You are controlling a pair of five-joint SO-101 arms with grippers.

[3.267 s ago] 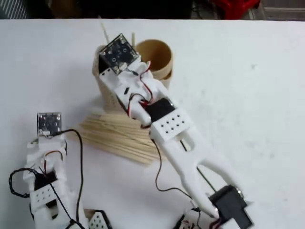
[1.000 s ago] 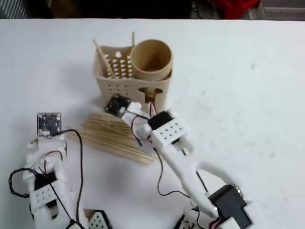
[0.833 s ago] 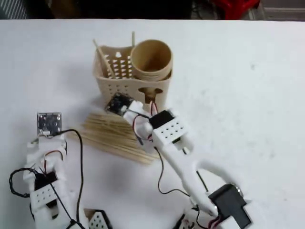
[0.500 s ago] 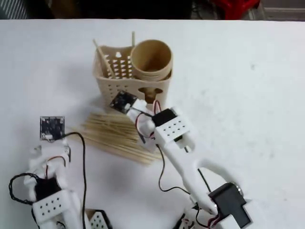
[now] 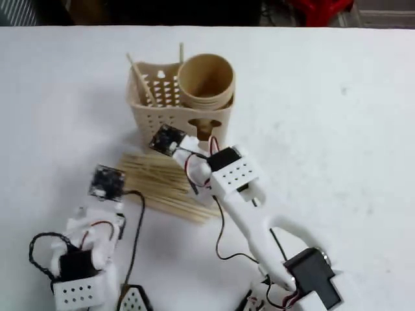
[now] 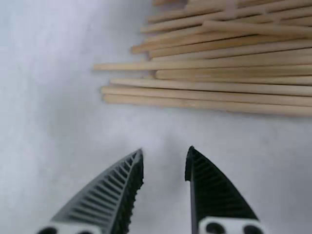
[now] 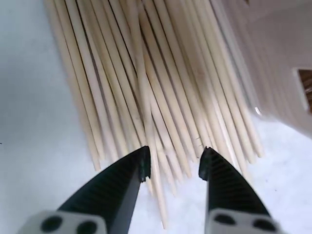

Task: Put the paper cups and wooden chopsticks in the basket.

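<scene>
My right jaws apart over chopsticks (image 7: 161, 97), beside basket (image 5: 159, 120). Left jaws apart, short of pile. Risk: both dive, clash, scatter sticks.

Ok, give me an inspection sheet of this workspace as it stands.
Surface: white table.
Job's things: basket upright, paper cups stacked inside it, two chopsticks standing in it beside them; pile of wooden chopsticks lying on the table in front of the basket.
Clutter: nothing seen.
Grippers: left gripper open, empty, over bare table just short of the pile's ends; right gripper open, empty, over the pile, next to the basket.
Cables: black cable along the left arm; red and white wires on the right arm.
Surroundings: dark room beyond the far edge, a red object there.
</scene>
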